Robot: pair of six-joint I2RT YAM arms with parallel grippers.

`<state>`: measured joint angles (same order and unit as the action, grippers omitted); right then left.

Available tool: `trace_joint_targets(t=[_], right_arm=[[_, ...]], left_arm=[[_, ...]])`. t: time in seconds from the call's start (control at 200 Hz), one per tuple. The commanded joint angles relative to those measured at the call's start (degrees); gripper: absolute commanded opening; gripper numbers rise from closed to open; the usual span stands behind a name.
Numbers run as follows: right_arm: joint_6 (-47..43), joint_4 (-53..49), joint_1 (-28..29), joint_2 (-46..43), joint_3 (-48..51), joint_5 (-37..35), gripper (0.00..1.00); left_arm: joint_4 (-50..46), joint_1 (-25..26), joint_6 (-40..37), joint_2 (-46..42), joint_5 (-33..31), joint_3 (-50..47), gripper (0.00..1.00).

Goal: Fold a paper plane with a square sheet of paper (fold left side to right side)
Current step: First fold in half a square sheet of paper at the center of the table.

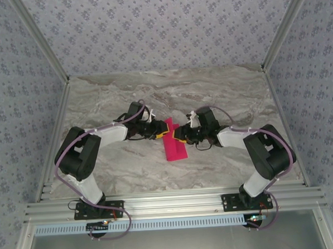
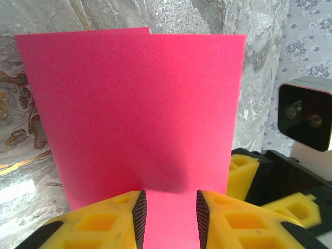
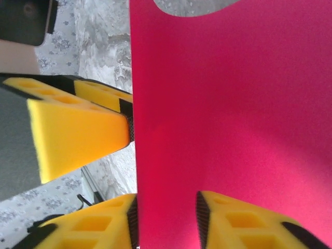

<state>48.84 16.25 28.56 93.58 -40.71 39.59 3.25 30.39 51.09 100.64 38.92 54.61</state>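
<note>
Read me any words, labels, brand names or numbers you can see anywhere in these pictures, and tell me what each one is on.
No text can be read in any of these pictures.
The pink sheet of paper is plain, with no print.
The left gripper and right gripper have unmarked yellow fingers.
The wallpaper carries a repeated floral pattern, no letters.
The marbled table bears no label.

A grey-and-beige marbled tabletop point(image 1: 220, 91) forms the floor of the cell, closed in on three sides by walls point(image 1: 161, 24) in pale lilac patterned paper (small repeated floral sprigs). Silver aluminium rails point(image 1: 176, 202) cross the near edge, slanted uprights point(image 1: 39, 36) frame the back corners, and the light is soft and even.
</note>
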Motion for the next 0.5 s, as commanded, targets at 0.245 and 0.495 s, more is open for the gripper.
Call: trace_joint_targets(t=[0.245,0.495], right_arm=[[-5.4,-8.3,0.1,1.7,-3.8,-3.7,0.01],[-8.8,-15.3,-0.5,4.3,-5.5,-8.4,0.02]], left_arm=[[-4.3,0.2,-2.7,-4.2,-3.9,0.7,0.47],[-10.3,2.0,-4.2,-7.1,-9.7,-1.3,0.58]])
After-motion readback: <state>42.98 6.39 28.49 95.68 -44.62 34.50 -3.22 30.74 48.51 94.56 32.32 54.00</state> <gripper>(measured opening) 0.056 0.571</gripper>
